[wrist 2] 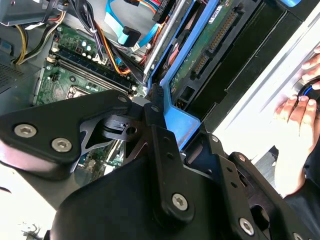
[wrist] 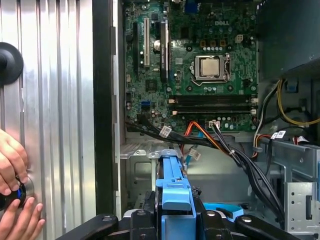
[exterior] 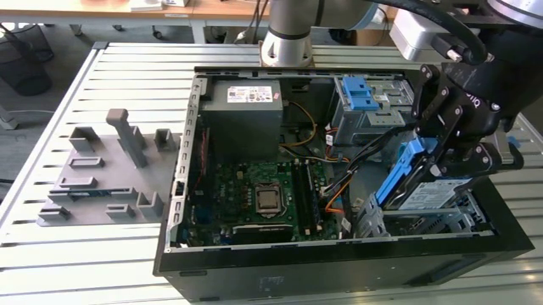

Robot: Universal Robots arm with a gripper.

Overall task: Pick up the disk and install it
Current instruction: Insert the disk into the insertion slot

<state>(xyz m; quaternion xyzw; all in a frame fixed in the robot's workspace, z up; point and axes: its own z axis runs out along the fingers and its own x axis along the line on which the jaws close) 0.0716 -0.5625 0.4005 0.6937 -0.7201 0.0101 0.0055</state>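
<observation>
- Silver metal with blue plastic rails and a white-and-blue label, the flat rectangular disk (exterior: 434,194) hangs tilted over the grey metal drive bay (exterior: 454,222). The bay sits in the corner of the open black computer case (exterior: 339,267) at the exterior view's right.
- The black two-fingered gripper (exterior: 443,164) is closed on the disk. In the first wrist view its fingers (wrist: 210,220) sit on either side of the blue rail (wrist: 172,192), pinching it with no gap showing.
- Whether the disk's lower edge touches the bay I cannot tell (the claw's own body hides the contact).
- As I judge it, this is the seating stage: the disk is lifted but not yet flat in its slot.
- To do it well, the tilt should be taken out so both rails meet the bay's guides squarely; a skewed entry would likely jam.
- The bundle of black and orange cables (exterior: 339,181) runs just beside the bay, between it and the green motherboard (exterior: 263,190). The disk's connector end should be steered clear of them.
- A slow descent and a firm pinch suit this step, since plastic rails may slip under side load.
- A person's hand (wrist: 12,165) rests on the ribbed grey metal table (wrist: 60,100) outside the case wall, apart from the bay (worth minding all the same).
</observation>
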